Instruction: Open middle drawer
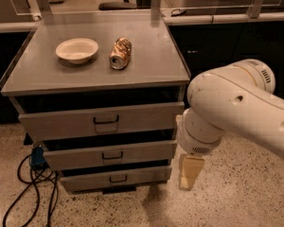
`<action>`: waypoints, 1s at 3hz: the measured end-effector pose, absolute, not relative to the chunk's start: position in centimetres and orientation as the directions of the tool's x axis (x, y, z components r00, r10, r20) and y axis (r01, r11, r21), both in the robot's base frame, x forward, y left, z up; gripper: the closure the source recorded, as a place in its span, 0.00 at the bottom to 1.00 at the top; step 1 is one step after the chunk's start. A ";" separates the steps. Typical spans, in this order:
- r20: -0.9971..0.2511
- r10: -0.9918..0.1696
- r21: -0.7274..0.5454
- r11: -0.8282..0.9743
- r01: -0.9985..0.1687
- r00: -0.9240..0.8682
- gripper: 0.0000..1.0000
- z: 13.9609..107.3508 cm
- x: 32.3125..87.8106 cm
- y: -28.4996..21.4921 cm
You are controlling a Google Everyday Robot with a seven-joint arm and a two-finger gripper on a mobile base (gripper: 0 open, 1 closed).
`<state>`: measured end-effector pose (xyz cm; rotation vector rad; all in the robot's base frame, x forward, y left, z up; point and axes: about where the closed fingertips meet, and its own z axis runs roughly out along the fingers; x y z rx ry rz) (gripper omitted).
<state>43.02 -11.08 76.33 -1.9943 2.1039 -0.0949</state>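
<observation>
Three drawers (102, 119), one hand (189, 172) beside middle drawer (109, 155).

a cream claw (189, 173) hangs right of the grey middle drawer (142, 152), over speckled beige floor (241, 200).

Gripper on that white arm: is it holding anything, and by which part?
Nothing. The gripper hangs beside the middle drawer, not touching its pull.

Office/lab, looks like: grey 3-drawer cabinet (151, 65), speckled floor (236, 200), chair (122, 4) at back, cables (32, 186) btm-left. Gripper (189, 172) low, right of cabinet.
</observation>
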 end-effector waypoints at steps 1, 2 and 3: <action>-0.129 -0.991 -0.211 0.064 -0.975 -0.037 0.00 76.4 43.0 -11.1; -0.193 -0.980 -0.154 -0.028 -0.988 0.058 0.00 72.5 42.1 -7.9; -0.311 -0.921 -0.088 -0.217 -0.972 0.233 0.00 66.2 39.5 -1.0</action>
